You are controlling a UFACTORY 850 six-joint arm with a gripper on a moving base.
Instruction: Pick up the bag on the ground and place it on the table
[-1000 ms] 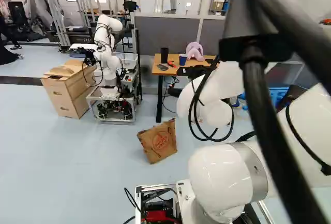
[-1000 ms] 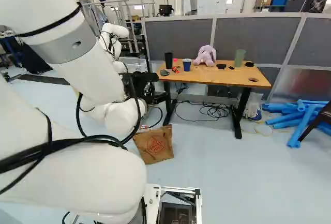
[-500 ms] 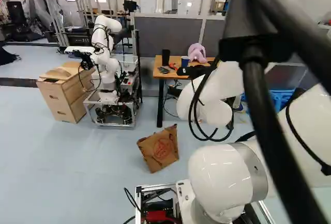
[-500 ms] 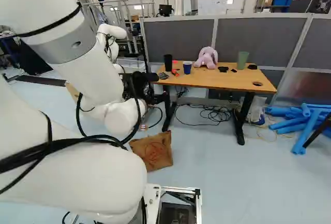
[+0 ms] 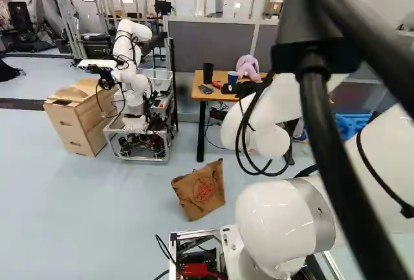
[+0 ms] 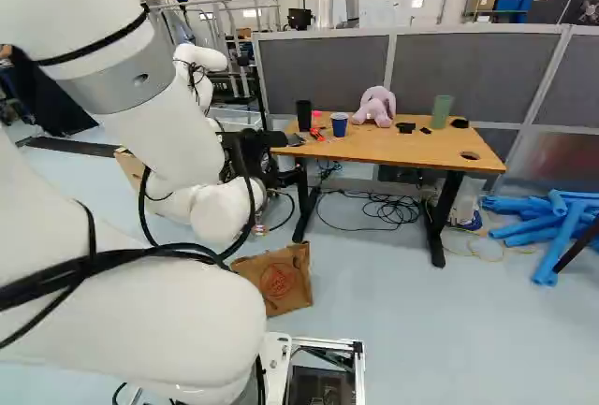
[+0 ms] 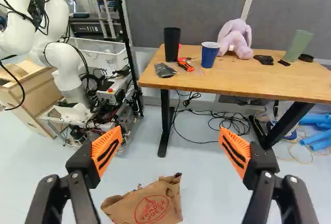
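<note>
My gripper [image 6: 267, 160] shows as a dark shape beyond the white arm in the right base view, in front of the table's left end. In the wrist view the gripper [image 7: 171, 137] has its two orange-padded fingers spread wide with nothing held. The brown paper bag [image 5: 200, 189] stands on the floor, tilted, with a crumpled top; in the wrist view the bag [image 7: 152, 203] appears low between the fingers, apart from both. Beyond it is the wooden table [image 6: 421, 148].
On the table are a black cup [image 7: 171, 44], a blue cup [image 7: 209, 55], a pink plush toy [image 7: 235, 39], a green cup [image 7: 298, 45] and small items. Another robot [image 5: 132, 76] stands by a wooden cabinet [image 5: 74, 118]. Cables [image 7: 227, 123] lie under the table; blue tubes [image 6: 552, 223] lie right of it.
The base has moved, ahead and turning slightly, so bag and table look nearer. My arm keeps its pose against its lowest joint, and the bag stays on the floor.
</note>
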